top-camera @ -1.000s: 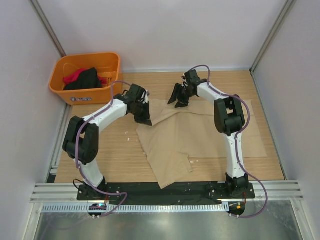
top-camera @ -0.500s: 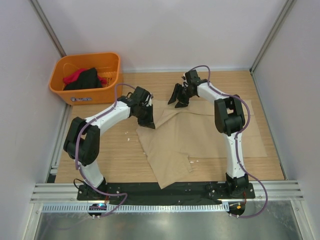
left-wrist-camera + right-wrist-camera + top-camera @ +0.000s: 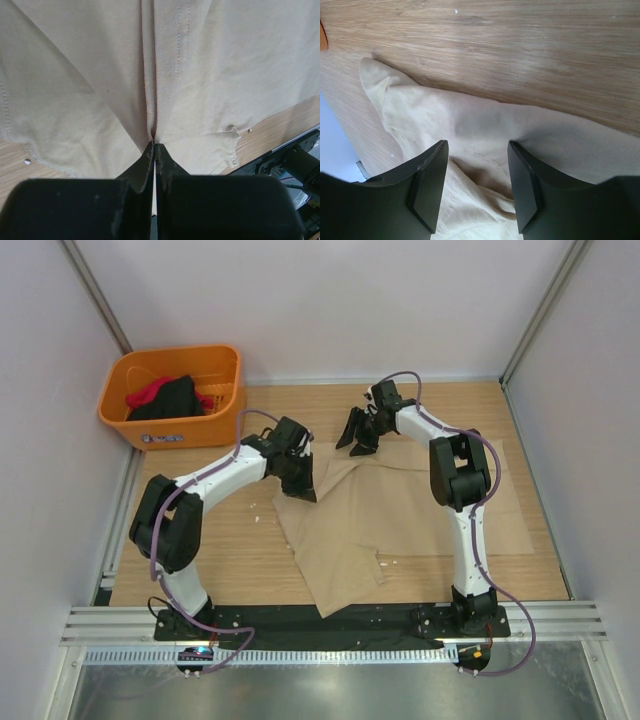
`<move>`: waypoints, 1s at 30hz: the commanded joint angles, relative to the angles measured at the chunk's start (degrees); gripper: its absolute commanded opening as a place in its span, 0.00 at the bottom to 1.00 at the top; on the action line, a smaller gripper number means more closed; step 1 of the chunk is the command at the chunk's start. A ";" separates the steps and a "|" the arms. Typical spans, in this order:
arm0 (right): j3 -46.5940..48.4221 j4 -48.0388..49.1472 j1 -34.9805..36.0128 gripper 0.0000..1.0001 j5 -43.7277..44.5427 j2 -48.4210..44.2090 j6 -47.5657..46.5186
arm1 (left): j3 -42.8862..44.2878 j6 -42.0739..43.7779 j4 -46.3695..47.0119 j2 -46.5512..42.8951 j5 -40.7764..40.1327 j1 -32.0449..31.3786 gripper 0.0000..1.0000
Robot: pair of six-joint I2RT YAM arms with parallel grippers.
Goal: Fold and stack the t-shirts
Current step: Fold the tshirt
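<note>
Left wrist | L fingers [image 3: 140, 172] clenched on tan t-shirt [image 3: 90, 75] fold; R fingers [image 3: 427, 190] apart, nothing gripped | basket [image 3: 228, 380] label [image 3: 162, 438] unreadable

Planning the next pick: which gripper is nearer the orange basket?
Left. The left gripper, pinching the tan t-shirt, is right of the basket; the right gripper is farther right.
</note>
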 commanded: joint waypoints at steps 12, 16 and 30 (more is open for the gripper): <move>-2.09 -3.29 -0.40 0.58 1.56 1.68 -2.44 | -0.25 -2.15 0.76 0.81 0.49 -2.21 0.00; -2.88 -2.85 -0.49 0.58 1.38 1.68 -2.44 | -0.96 -3.11 1.82 1.25 0.93 -3.00 0.01; 2.03 -4.43 -0.49 0.59 -0.02 -1.12 -2.17 | 13.80 8.66 -5.04 -0.44 -9.97 5.08 0.51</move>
